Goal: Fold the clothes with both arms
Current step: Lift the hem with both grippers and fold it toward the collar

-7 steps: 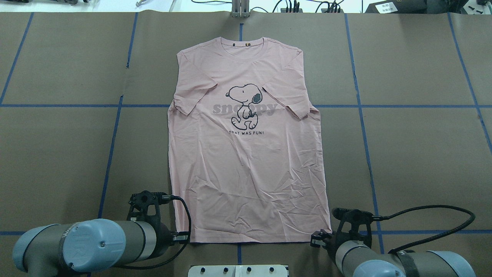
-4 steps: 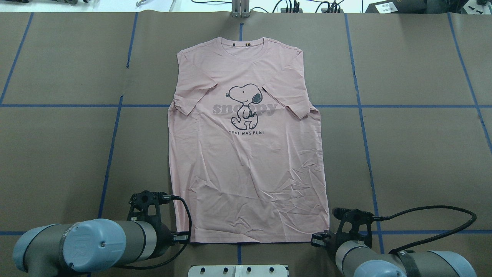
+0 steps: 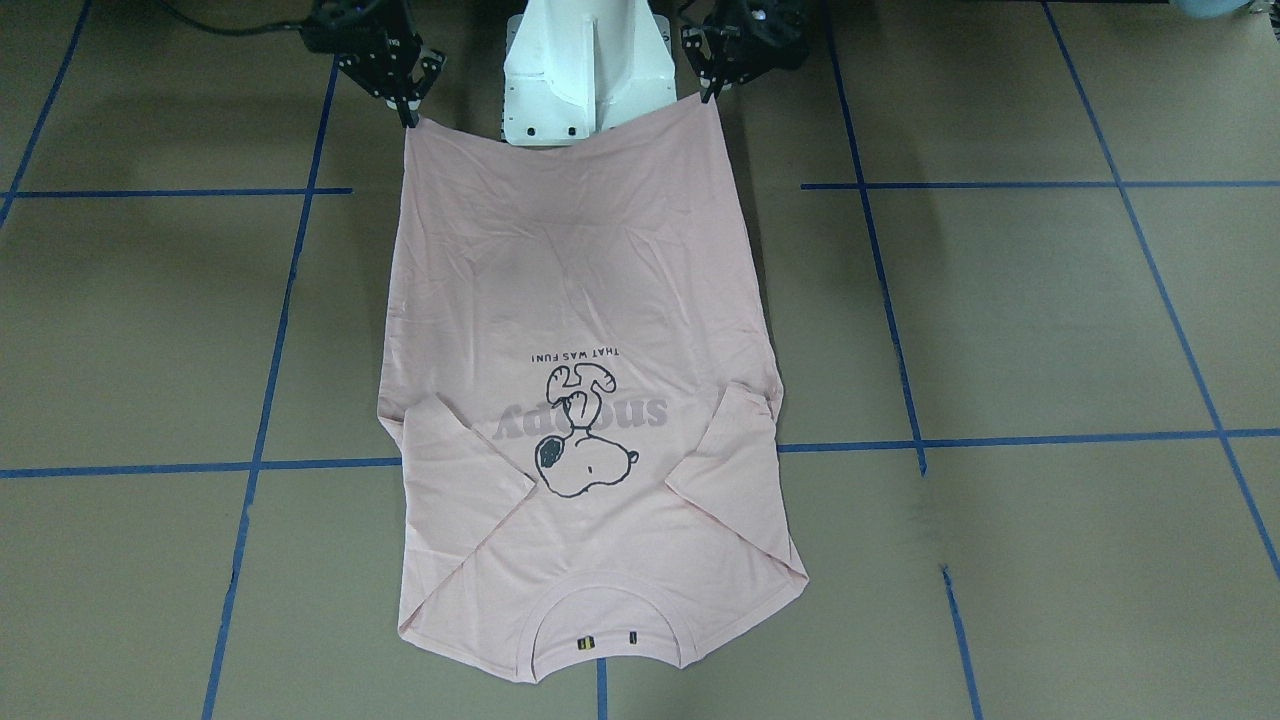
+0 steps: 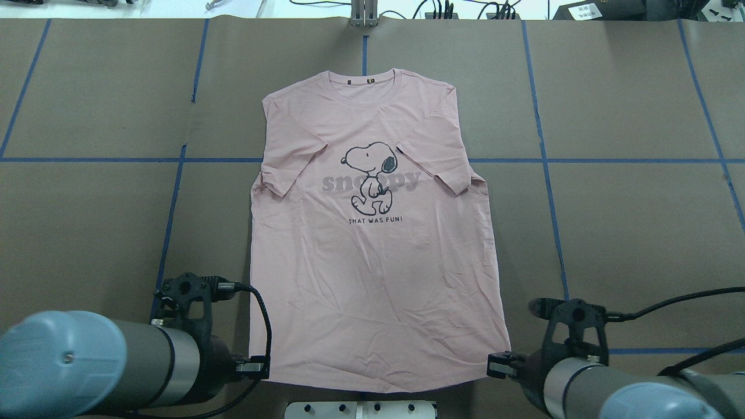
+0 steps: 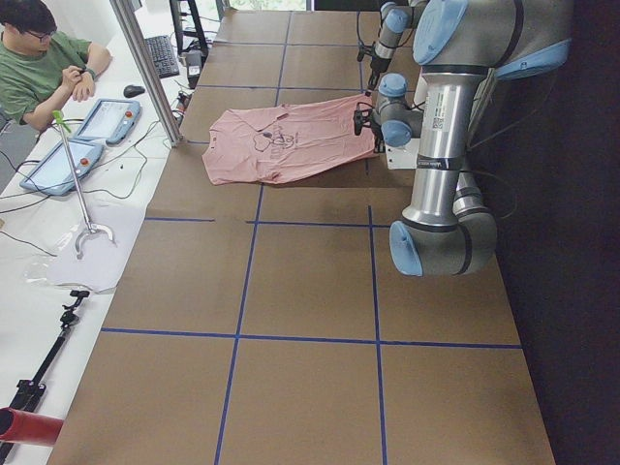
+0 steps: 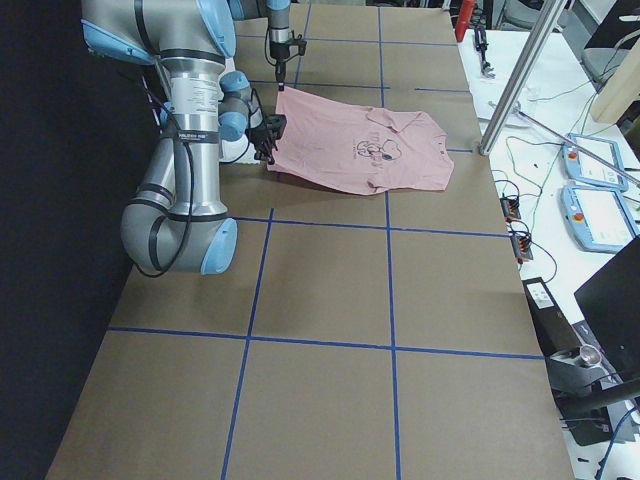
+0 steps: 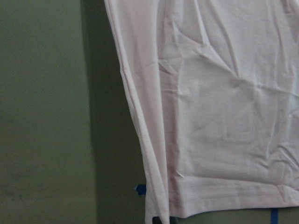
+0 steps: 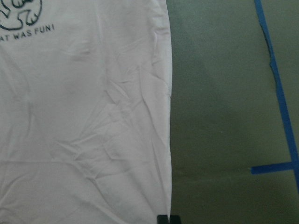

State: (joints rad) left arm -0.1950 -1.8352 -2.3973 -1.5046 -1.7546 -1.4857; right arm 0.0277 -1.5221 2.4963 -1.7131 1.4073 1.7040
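Dragged nearer, creased pink T-shirt has hem corners clenched by left tool, right tool.

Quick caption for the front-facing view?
Left gripper and right gripper hold the pink T-shirt by its two hem corners.

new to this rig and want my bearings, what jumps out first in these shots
A pink T-shirt lies spread print-up on the brown table, a black cartoon dog on its chest and both sleeves folded inward. At its bottom hem, the left claw and right claw each pinch a corner, holding it well above the table.
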